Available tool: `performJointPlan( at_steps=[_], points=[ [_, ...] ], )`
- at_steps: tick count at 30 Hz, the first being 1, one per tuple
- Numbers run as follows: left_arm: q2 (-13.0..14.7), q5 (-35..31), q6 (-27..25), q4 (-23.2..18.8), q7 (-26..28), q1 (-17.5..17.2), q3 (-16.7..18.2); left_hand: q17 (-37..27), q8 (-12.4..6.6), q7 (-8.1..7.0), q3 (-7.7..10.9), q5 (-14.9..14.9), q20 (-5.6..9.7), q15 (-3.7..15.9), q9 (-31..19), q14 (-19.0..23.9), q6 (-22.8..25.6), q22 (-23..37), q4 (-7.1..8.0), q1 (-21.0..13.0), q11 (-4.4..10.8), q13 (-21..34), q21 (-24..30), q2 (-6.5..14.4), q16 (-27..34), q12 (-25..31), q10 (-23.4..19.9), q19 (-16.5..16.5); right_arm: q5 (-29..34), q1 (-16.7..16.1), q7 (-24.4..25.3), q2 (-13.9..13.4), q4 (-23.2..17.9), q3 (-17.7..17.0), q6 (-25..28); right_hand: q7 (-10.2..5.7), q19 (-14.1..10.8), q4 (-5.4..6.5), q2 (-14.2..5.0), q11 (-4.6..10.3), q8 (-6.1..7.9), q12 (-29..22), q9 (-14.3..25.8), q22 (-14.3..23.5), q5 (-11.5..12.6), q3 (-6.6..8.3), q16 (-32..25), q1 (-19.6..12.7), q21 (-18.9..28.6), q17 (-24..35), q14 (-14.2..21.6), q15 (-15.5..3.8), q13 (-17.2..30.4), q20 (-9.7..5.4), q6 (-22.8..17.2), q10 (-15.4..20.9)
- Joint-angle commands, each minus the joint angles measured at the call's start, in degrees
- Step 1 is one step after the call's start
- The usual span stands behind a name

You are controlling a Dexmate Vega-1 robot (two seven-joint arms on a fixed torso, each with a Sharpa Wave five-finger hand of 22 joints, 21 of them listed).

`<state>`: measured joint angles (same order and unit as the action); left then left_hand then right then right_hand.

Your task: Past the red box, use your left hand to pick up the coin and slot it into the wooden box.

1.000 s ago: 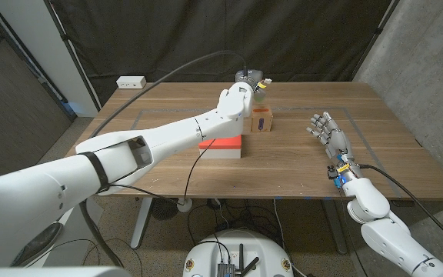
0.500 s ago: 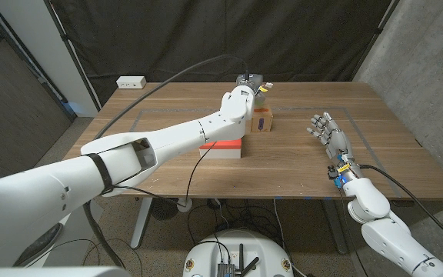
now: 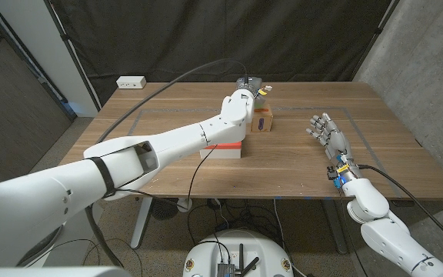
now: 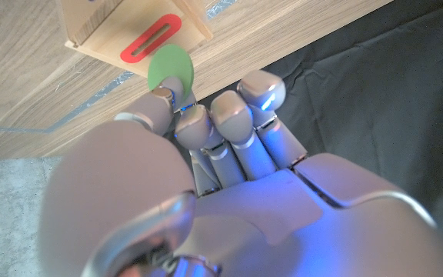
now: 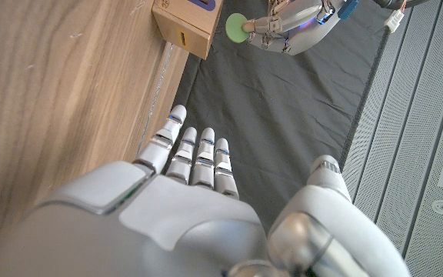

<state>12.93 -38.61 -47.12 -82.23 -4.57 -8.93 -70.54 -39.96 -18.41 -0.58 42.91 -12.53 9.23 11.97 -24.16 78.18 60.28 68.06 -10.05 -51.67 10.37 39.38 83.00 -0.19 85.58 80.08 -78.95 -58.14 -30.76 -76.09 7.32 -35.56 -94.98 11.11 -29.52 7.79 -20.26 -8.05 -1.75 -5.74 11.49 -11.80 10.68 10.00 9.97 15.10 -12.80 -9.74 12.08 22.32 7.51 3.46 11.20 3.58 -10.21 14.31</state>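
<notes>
Coin (image 4: pixel 170 68): green disc, pinched at its lower edge between the fingertips (image 4: pixel 162 94) of the left hand (image 3: pixel 241 98); held in the air just beside the wooden box's top, not touching it. In the right wrist view the coin (image 5: pixel 237 27) sits edge-on to the box's upper corner, with a narrow gap between them.

Wooden box (image 3: pixel 261 120): small upright block near the table's middle, toward the far side. Its top face carries a red-rimmed slot (image 4: pixel 151 41); the coin hangs near one end of that slot, not yet in it. A dark oval marking shows on the side facing the robot in the head view.

Left hand: fingers curled together around the coin, other fingers closed alongside; its arm reaches from the near left corner diagonally across the table, passing above the red box.

Red box (image 3: pixel 222 146): flat, red top over white sides, lying just on the near left side of the wooden box, partly covered by the left arm.

Right hand (image 3: pixel 328 131): holds nothing, fingers extended and slightly apart, raised over the right part of the table, well apart from both boxes.

Table (image 3: pixel 391 165): wooden, with open surface between the wooden box and the right hand, and along the near edge. A white power strip (image 3: pixel 131 81) lies at the far left corner.
</notes>
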Motion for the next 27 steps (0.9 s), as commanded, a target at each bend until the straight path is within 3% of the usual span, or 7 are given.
performJointPlan(
  at_steps=[1, 27],
  points=[
    [-1.73, 1.05, 0.80, 2.66, 2.06, -0.31, 0.33, 0.03, -5.74, 2.96, -0.17, -0.39, 2.87, 0.13, -0.19, -0.27, 3.65, 0.10, 0.05, -1.08, -0.23, -0.15, 0.07, 1.31, -0.24, -0.25, 0.19, 0.28, -0.32, -0.01, 0.00, 0.11, 0.41, 0.19, 0.15, -0.48, -0.09, -0.10, -0.05, -0.08, -0.17, 0.19, 0.02, 0.14, 0.17, 0.09, -0.19, 0.40, -0.20, -0.04, 0.22, 0.37, 0.19, 0.53, -0.13, 0.16],
    [-4.40, 4.55, 2.88, 8.60, 5.00, 0.29, 0.19, -0.26, -6.03, 3.10, -0.21, -0.40, 2.84, 0.14, 0.05, -0.41, 3.46, 0.28, 0.06, -1.08, -0.05, 0.68, 0.22, 1.34, -0.33, 0.06, 0.44, 0.34, -0.80, 0.80, -0.33, 0.08, 1.54, 0.32, 0.35, -0.73, -0.20, -0.10, -0.05, -0.08, -0.14, 0.11, 0.03, 0.16, 0.17, 0.06, -0.20, 0.46, -0.30, -0.15, 0.33, 0.48, 0.20, 0.80, -0.25, 0.46]
  ],
)
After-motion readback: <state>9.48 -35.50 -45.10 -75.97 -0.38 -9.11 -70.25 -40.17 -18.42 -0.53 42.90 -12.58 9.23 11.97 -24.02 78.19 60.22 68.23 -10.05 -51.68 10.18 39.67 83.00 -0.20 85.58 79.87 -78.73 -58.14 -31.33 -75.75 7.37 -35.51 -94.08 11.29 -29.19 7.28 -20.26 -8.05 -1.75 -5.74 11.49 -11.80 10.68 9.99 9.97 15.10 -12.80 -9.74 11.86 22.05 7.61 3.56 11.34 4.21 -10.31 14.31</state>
